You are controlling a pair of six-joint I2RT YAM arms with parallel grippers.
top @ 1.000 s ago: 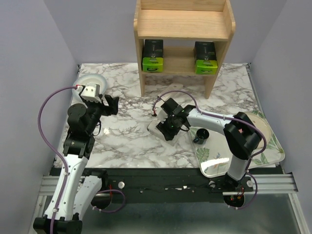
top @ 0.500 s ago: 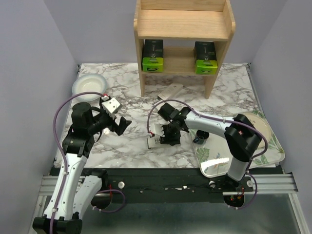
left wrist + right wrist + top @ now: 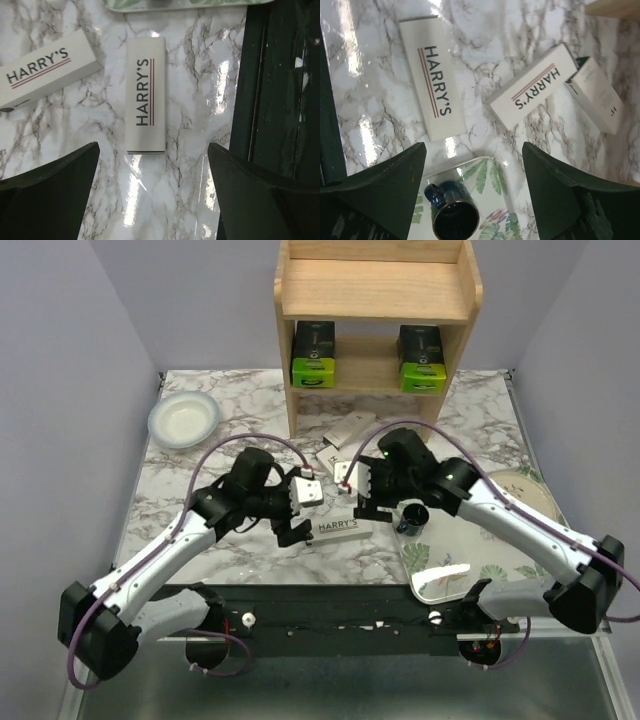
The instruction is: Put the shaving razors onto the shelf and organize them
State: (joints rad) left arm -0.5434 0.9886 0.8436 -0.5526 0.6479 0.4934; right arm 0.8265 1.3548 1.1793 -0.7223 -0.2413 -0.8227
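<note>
Rt of boxes (image 3: 338,528): cup (image 3: 412,519) on tray (image 3: 436,577)

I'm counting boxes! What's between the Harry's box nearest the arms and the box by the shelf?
A third Harry's box lies between the near box and the far box, clearest in the right wrist view.

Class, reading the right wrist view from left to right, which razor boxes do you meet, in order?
steep HARRY'S box → slanted HARRY'S box → white box with a small H showing. The dark cup is left out, as it overlaps the first box's span.
</note>
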